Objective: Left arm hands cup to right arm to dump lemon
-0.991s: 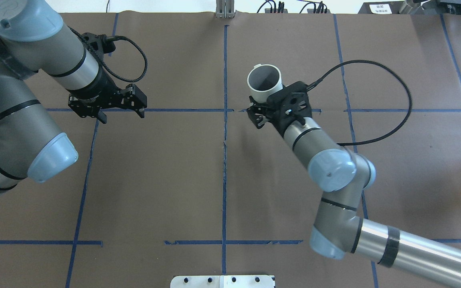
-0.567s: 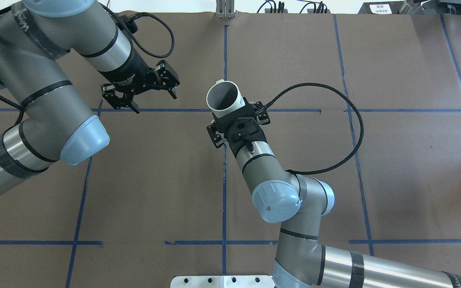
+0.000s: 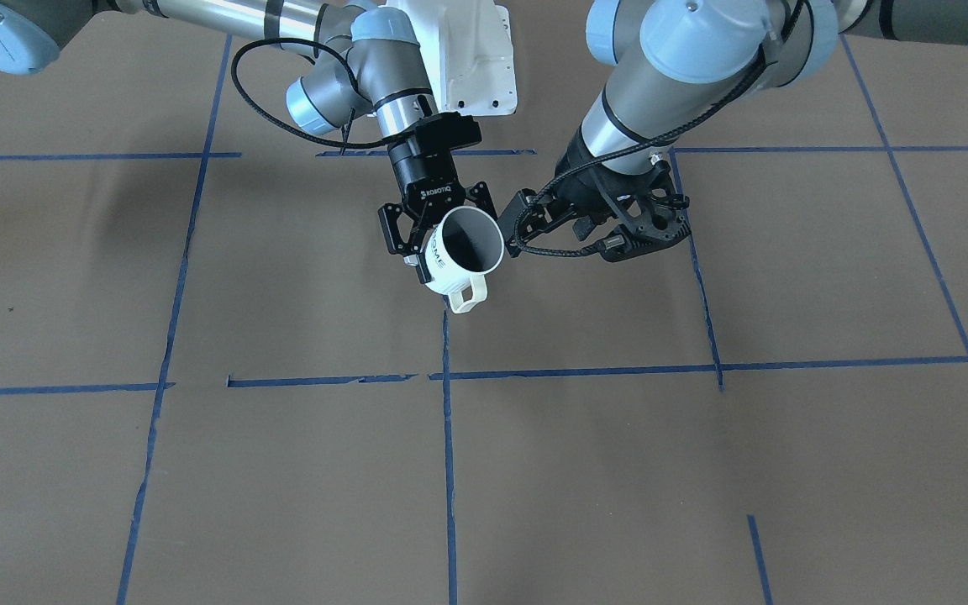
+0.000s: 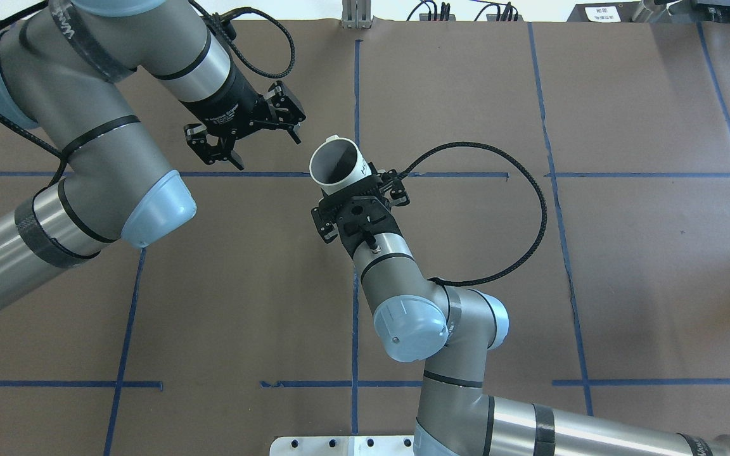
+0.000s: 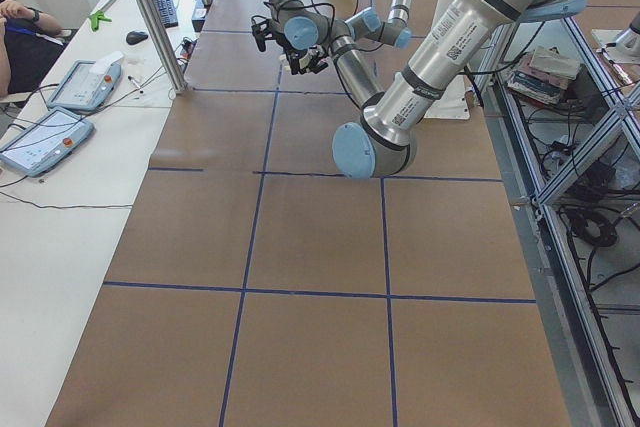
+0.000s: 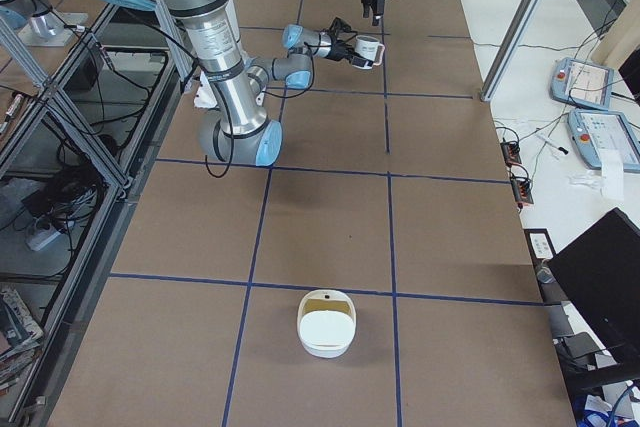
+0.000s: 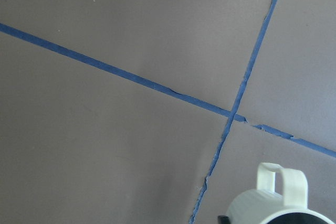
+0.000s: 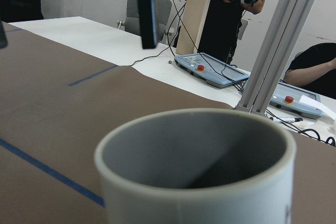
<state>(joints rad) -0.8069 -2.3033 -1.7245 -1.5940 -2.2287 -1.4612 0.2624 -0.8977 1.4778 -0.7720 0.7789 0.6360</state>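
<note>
The white cup with a grey inside is held tilted above the table in my right gripper, which is shut on its lower body. Its dark lettering and cream handle show in the front-facing view. The cup fills the right wrist view; its inside looks grey, and no lemon shows in any view. My left gripper is open and empty, just left of the cup's mouth and apart from it. The left wrist view shows the cup's rim and handle at the bottom right.
Brown paper with blue tape lines covers the table. A white container sits far along the table on my right side. The white base plate is at the near edge. Operators and teach pendants are beyond the far edge.
My right arm has carried the cup leftward across the centre tape line. My left arm has swung right and toward the cup, its gripper staying open.
</note>
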